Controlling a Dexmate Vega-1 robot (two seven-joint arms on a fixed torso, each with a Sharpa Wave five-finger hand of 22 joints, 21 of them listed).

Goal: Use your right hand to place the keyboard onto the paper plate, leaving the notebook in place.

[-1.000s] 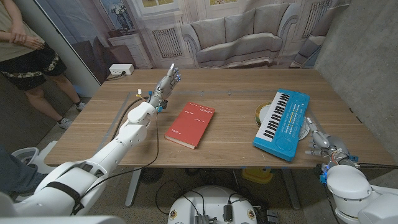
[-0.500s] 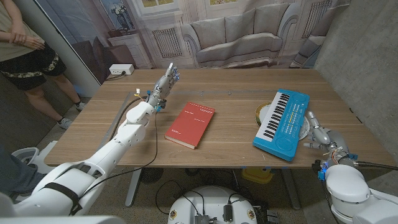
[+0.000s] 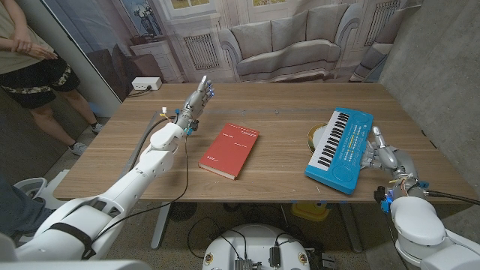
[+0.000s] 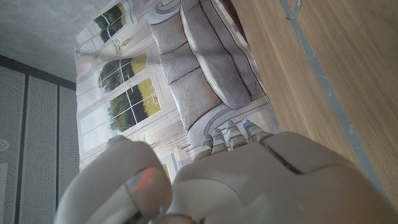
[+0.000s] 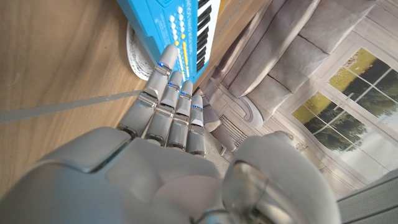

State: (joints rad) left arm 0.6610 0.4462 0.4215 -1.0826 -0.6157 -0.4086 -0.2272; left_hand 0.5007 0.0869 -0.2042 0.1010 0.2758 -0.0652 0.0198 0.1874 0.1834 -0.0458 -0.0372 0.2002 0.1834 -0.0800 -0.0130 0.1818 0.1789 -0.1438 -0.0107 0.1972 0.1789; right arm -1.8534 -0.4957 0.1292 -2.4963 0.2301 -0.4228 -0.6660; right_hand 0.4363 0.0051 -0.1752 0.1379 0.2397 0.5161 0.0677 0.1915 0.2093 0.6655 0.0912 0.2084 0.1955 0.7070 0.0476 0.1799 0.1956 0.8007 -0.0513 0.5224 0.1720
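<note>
The blue keyboard (image 3: 340, 151) lies partly over the paper plate (image 3: 318, 136), its near end off the plate toward 6 o'clock. The right hand (image 3: 382, 156), fingers straight and holding nothing, is at its 3 o'clock edge, perhaps touching. Any nudge should go gently toward 12, clear of the red notebook (image 3: 230, 150).
</note>
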